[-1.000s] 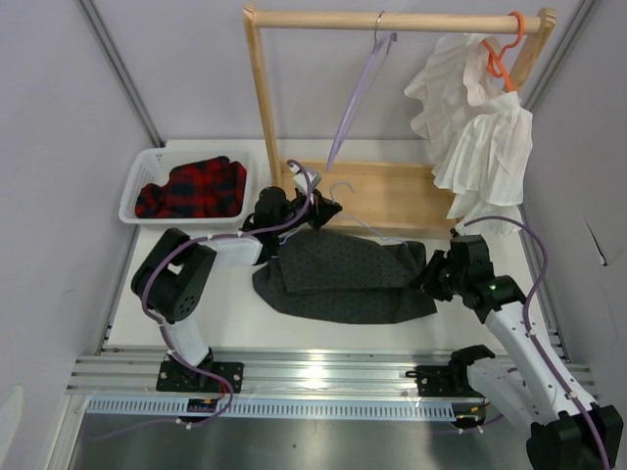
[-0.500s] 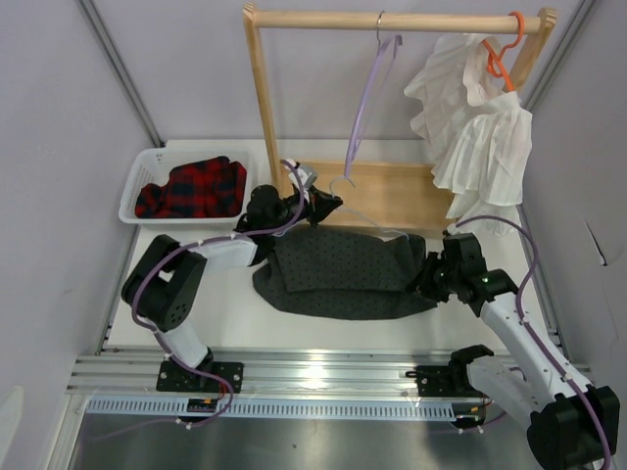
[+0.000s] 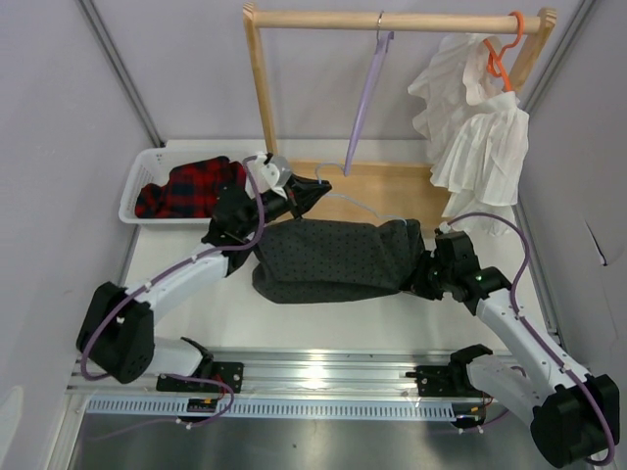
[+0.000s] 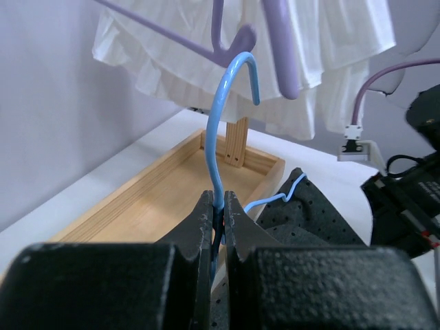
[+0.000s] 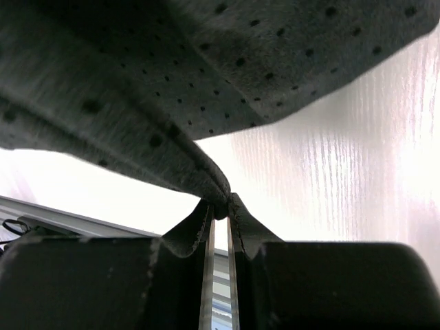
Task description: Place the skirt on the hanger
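The dark dotted skirt is lifted off the table and stretched between my two grippers. The pale blue hanger runs along its top edge; its hook shows in the left wrist view, with its wire running down onto the skirt. My left gripper is shut on the hanger's neck above the skirt's middle. My right gripper is shut on the skirt's edge at its right end.
A wooden rack stands behind, with a lavender hanger and a white pleated garment on an orange hanger. Its wooden base tray lies below. A white basket with a plaid garment stands at the left.
The left gripper has lifted the hanger and skirt up and back towards the rack. The left arm has stretched out. The skirt now hangs taut instead of lying spread. The lavender hanger has swung.
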You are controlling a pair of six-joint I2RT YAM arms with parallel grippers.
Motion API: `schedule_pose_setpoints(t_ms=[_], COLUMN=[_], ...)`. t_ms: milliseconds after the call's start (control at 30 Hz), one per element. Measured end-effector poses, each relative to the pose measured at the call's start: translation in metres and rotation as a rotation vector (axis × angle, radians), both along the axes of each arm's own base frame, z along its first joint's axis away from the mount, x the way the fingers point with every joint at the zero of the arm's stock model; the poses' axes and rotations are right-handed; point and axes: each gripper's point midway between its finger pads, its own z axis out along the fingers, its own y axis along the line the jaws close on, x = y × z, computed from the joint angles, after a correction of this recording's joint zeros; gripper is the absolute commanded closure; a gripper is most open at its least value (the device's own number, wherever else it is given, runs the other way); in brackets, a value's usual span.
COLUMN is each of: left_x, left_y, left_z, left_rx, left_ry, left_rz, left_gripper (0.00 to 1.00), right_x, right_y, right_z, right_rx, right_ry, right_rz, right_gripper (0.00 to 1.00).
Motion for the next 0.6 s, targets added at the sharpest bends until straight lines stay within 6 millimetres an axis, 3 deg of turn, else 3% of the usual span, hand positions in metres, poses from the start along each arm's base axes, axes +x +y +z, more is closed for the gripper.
schedule_pose_setpoints(t_ms=[400,600], left_x=[-0.067,-0.081], left_y=[0.038,0.029], left_z=[0.054,0.069], left_rx=[-0.037,0.011], left_ry=[-0.081,-0.060], left_rz=[-0.004,-0.033], left_gripper=[1.00,1.00], right_x=[0.013,0.018], right_y=[0.006,0.009], right_z=[0.008,0.006], right_rx=[0.023,0.026], right_ry=[-0.062,-0.053], right_rz=[-0.004,-0.008], right_gripper=[1.00,1.00])
